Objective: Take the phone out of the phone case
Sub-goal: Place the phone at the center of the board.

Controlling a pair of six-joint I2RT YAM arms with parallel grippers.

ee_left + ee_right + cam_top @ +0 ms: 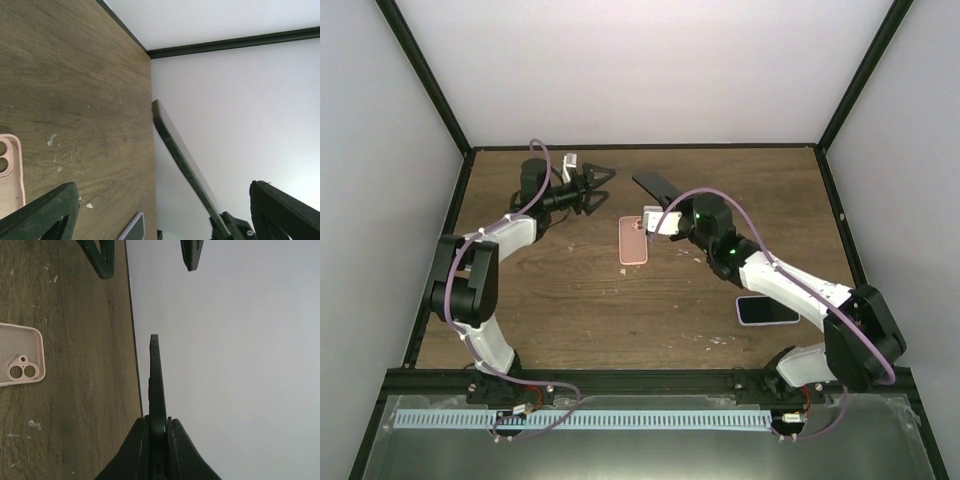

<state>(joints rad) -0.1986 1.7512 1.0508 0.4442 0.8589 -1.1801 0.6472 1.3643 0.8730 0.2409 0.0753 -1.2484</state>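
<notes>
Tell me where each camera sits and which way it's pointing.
Top external: overhead behind the robot, looking down on the table; left arm and right arm show.
Left wrist: low over the table, facing the black phone; its open left gripper frames the view.
Right wrist: looking along the right gripper, shut on the black phone.
Shared: all three show the pink case.

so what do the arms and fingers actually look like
Both the left arm and right arm have white shells with bulky black joints, and a purple cable runs along each. The fingers are matte black, tapering wedges. Small green lights glow on the right arm's joints.
</notes>
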